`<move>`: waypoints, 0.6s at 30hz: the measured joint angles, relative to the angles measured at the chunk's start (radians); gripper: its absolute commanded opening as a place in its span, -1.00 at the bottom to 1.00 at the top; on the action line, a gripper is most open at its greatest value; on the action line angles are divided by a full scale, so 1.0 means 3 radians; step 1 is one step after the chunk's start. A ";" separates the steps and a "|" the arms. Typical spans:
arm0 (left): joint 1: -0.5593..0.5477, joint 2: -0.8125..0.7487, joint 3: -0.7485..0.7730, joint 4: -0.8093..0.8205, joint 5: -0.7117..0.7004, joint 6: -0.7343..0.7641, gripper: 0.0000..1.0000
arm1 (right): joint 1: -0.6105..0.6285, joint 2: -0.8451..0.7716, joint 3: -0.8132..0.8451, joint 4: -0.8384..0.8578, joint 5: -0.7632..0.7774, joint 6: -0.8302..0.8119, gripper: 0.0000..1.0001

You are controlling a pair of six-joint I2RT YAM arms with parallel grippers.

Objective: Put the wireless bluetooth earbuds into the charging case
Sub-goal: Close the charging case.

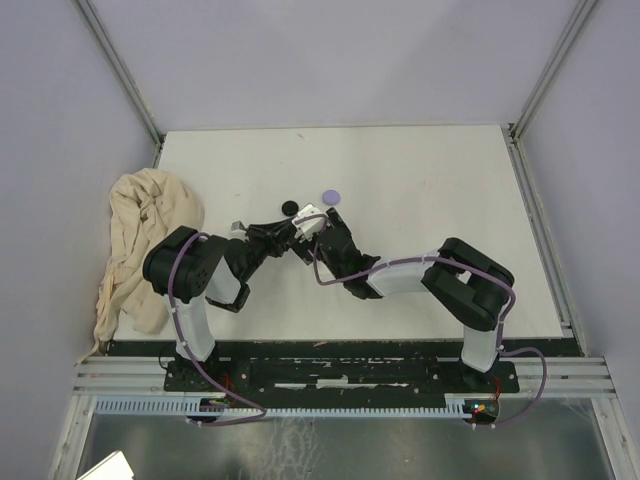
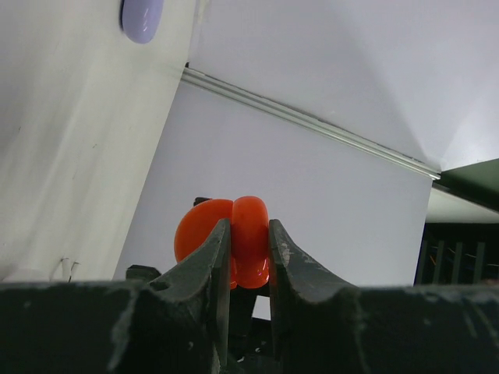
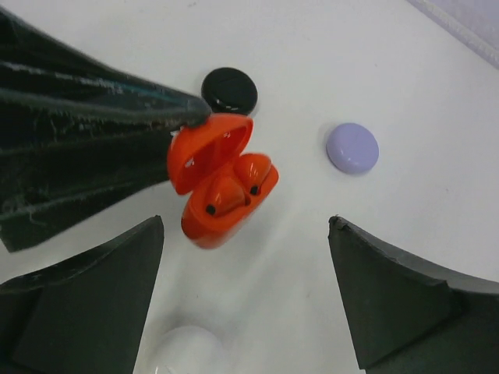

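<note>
My left gripper (image 2: 249,226) is shut on the red charging case (image 2: 249,234) and holds it above the table. In the right wrist view the case (image 3: 222,187) hangs open, its lid up against the left gripper's fingers (image 3: 93,132). Two red earbuds (image 3: 234,191) sit in its wells, dark tips showing. My right gripper (image 3: 245,234) is open and empty, just in front of the case and not touching it. In the top view both grippers meet at mid table, left (image 1: 288,236) and right (image 1: 325,238), and hide the case. No other earbuds show.
A black round case (image 3: 229,89) and a lilac round case (image 3: 352,147) lie shut on the table beyond the red case; both also show in the top view, black (image 1: 290,207) and lilac (image 1: 331,196). A white case (image 3: 183,354) lies below the right gripper. A beige cloth (image 1: 140,240) is heaped at the table's left edge.
</note>
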 measured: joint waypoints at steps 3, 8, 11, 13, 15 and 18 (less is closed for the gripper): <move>0.0000 0.0000 -0.0031 0.0000 -0.0003 0.0000 -0.94 | 0.0000 0.0085 0.0151 0.0050 0.0014 -0.0050 0.90; 0.0003 0.0000 -0.0070 0.0000 -0.0023 -0.0001 -0.94 | 0.0000 0.0186 0.0285 0.0076 0.0141 -0.0174 0.91; 0.0000 0.0000 -0.0085 0.0001 -0.0022 -0.0001 -0.94 | -0.0001 0.0189 0.0287 0.0075 0.0289 -0.0262 0.92; -0.0005 0.0000 -0.0086 0.0000 -0.0022 0.0000 -0.94 | -0.0008 0.0189 0.0286 0.0084 0.0347 -0.0312 0.92; -0.0006 0.0000 -0.0086 0.0000 -0.0022 -0.0001 -0.94 | -0.0009 0.0188 0.0276 0.0107 0.0385 -0.0361 0.92; -0.0006 0.0000 -0.0086 0.0000 -0.0022 0.0000 -0.94 | -0.0013 0.0182 0.0248 0.0131 0.0437 -0.0435 0.92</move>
